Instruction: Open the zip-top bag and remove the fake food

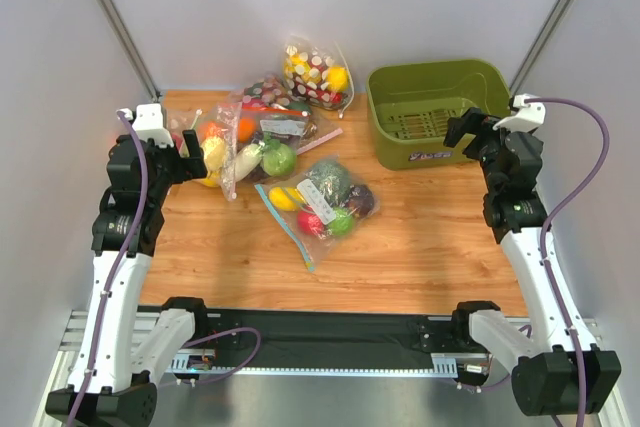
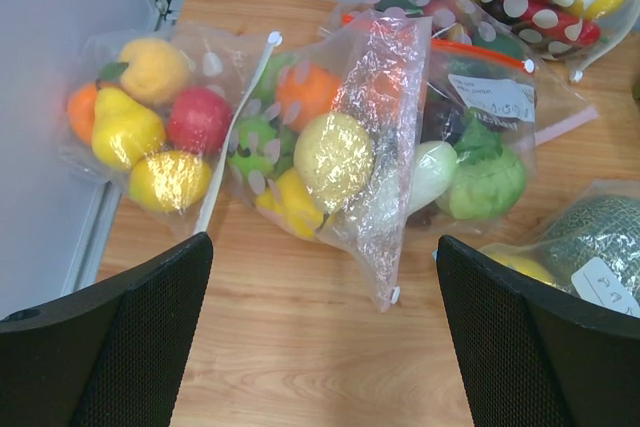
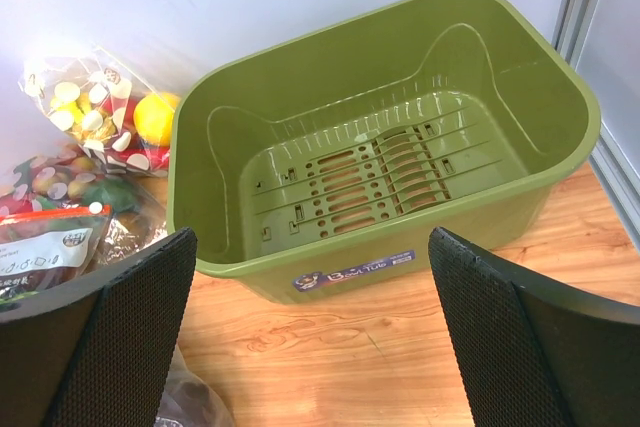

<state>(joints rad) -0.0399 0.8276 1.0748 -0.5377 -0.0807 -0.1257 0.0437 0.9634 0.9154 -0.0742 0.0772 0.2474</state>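
Sealed, mid-surface, the zip-top bag with fake food inside, flat for easy reach; both wide and holding nothing, left pincer and right pincer.

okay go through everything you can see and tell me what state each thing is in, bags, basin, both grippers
zip-top bag: lying flat mid-table, fake food inside; zipper looks shut.
polka-dot bag: at the back, full.
pink-red zipper bag: lying flat, vegetables inside.
clear bags by the left wall: full of toy fruit.
green basin: upright, empty.
left gripper: open, holding nothing.
right gripper: open, holding nothing.
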